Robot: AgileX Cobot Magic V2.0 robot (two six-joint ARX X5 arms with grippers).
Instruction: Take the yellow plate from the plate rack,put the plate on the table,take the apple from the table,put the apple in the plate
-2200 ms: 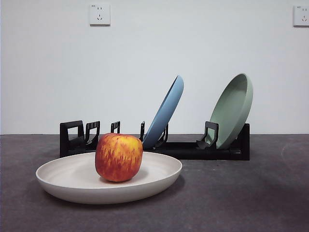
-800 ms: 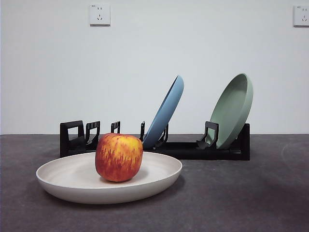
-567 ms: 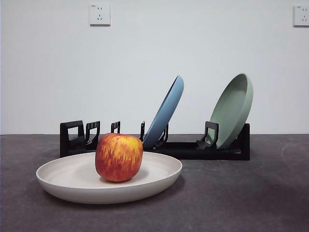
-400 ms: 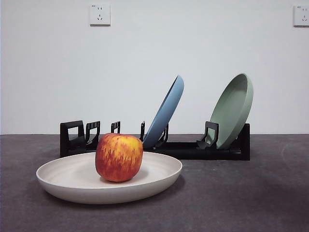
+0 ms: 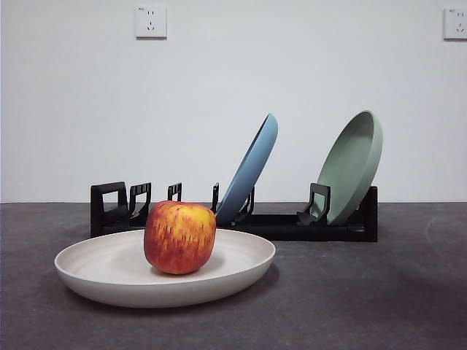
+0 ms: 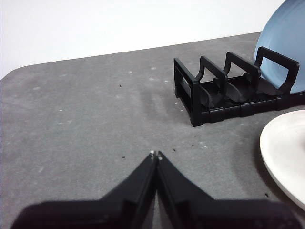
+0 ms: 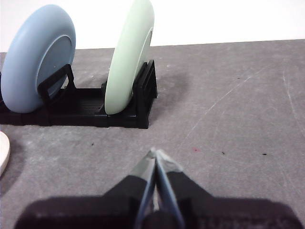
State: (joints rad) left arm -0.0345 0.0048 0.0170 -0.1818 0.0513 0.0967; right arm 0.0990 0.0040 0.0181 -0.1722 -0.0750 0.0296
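The yellow plate (image 5: 109,273) lies flat on the table (image 5: 350,292) in front of the plate rack (image 5: 292,226). The apple (image 5: 179,237) sits in the plate, right of its middle. In the left wrist view, my left gripper (image 6: 156,155) is shut and empty above bare table, with the rack's looped end (image 6: 224,90) and the plate's rim (image 6: 283,152) beyond it. In the right wrist view, my right gripper (image 7: 156,153) is shut and empty in front of the rack's other end (image 7: 124,112). Neither gripper shows in the front view.
A blue plate (image 5: 252,168) and a sage-green plate (image 5: 354,164) stand tilted in the rack; both also show in the right wrist view, blue (image 7: 38,64) and green (image 7: 131,57). A white wall with two sockets stands behind the table.
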